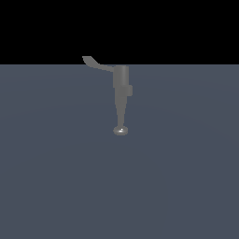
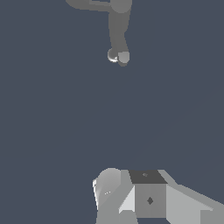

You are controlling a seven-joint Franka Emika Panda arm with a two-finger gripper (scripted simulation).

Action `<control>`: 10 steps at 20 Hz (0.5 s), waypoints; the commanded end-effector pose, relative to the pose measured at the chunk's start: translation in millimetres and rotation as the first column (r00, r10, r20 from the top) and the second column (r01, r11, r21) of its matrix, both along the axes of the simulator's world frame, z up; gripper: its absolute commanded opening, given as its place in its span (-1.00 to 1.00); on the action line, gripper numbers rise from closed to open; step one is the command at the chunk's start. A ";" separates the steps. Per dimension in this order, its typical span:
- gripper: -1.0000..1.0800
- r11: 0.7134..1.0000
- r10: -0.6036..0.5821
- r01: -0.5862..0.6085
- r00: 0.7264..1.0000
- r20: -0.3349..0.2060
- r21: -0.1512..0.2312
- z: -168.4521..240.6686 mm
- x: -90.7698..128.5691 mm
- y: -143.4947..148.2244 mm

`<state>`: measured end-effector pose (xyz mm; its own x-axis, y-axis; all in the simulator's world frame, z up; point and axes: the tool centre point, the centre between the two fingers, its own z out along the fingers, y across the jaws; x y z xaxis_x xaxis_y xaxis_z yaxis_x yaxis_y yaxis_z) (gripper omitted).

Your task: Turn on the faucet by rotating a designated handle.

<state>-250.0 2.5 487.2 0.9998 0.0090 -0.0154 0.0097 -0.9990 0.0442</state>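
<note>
A flat, dull blue-grey surface [image 1: 177, 186] is seen, plain and uniform in colour. In the wrist view it is spread beneath and ahead of the claw [image 2: 131, 197] and fills the space on both sides of it. A faint diagonal change of shade is seen on it ahead of the claw. In the exterior view the surface is bounded by a straight far edge, above which a black background [image 1: 186, 28] is shown.

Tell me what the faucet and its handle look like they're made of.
Faucet: looks like plain grey metal with a dull, brushed-like finish; only the rounded spout tip shows a bright highlight, so it seems polished. Handle: same flat grey, matte, no glint, probably the same metal. As this is a simulator render, the material is only a guess from shading.
</note>
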 end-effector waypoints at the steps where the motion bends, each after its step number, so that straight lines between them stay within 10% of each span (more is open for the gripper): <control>1: -1.00 1.000 -0.019 0.019 1.000 0.001 0.002 -0.1 4.8 0.8; 10: -1.00 0.989 -0.145 0.145 0.989 0.005 0.016 -1.9 37.7 6.7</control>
<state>-219.2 7.9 486.0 0.9939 -0.1095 -0.0103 -0.1092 -0.9935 0.0312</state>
